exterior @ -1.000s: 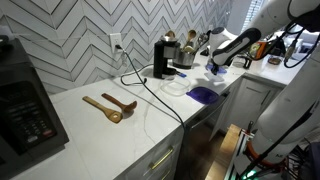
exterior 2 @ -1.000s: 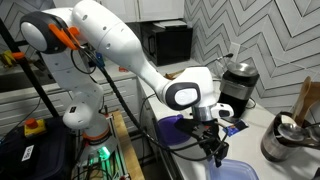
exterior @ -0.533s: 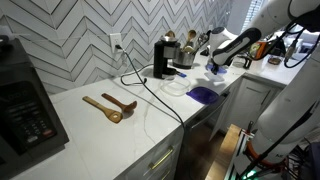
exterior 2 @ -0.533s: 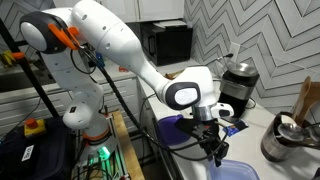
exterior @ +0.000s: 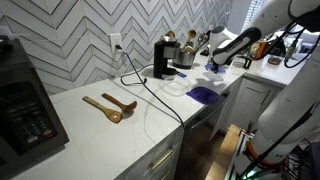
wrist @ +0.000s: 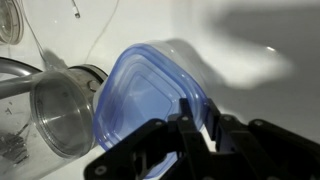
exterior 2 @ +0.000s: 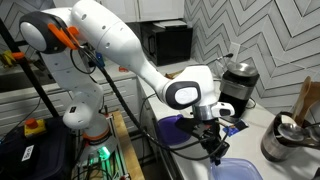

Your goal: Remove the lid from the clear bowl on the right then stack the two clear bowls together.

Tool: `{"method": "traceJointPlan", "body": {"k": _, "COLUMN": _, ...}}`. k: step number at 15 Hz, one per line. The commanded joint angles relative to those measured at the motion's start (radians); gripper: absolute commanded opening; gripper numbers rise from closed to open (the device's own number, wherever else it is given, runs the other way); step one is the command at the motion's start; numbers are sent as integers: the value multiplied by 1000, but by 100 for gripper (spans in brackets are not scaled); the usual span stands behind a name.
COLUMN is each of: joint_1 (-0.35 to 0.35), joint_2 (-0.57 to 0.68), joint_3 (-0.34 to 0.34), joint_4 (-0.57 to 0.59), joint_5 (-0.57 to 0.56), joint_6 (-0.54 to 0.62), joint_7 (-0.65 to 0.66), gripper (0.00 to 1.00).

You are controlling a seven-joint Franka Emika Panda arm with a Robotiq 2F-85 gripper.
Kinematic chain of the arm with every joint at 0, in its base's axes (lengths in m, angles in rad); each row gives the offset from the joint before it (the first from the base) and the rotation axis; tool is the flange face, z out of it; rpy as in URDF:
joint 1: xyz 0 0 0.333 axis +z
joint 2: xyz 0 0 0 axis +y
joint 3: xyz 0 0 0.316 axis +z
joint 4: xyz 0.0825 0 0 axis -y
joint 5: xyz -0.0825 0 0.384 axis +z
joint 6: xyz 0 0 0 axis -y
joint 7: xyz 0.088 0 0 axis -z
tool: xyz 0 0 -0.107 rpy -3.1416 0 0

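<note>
My gripper [wrist: 195,125] is shut on the rim of the light-blue lid [wrist: 150,90], which sits on a clear bowl on the white counter. In both exterior views the gripper [exterior: 215,68] [exterior 2: 213,150] hangs over the counter's right part, with the lid [exterior 2: 236,170] below it. A glass jug [wrist: 60,115] lies just left of the lid in the wrist view. Part of another clear bowl [wrist: 8,20] shows at the top left corner. A clear bowl [exterior: 174,87] is faint in front of the coffee maker.
A black coffee maker [exterior: 160,58] stands at the wall, its cable [exterior: 150,95] looping over the counter. A violet-blue flat piece [exterior: 203,95] [exterior 2: 170,128] lies near the counter edge. Two wooden spoons [exterior: 110,105] lie mid-counter, and a black appliance [exterior: 25,105] stands at the left.
The gripper has closed further on the lid. Nothing else moved.
</note>
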Motion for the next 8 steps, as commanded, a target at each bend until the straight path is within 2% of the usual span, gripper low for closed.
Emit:
{"method": "traceJointPlan", "body": {"k": 1, "joint_1": -11, "joint_2": -13, "joint_3": -1, "joint_4": -11, "joint_5": -32, "joint_6": 19, "joint_7": 22, "gripper": 15}}
{"method": "traceJointPlan", "body": {"k": 4, "joint_1": -11, "joint_2": -22, "joint_3": 1, "joint_4": -10, "joint_5": -51, "joint_6": 20, "joint_7": 34, "gripper": 11}}
{"method": "traceJointPlan", "body": {"k": 8, "joint_1": -7, "joint_2": -56, "joint_3": 15, "joint_4": -4, "joint_5": -140, "joint_6": 8, "joint_7": 87, "gripper": 9}}
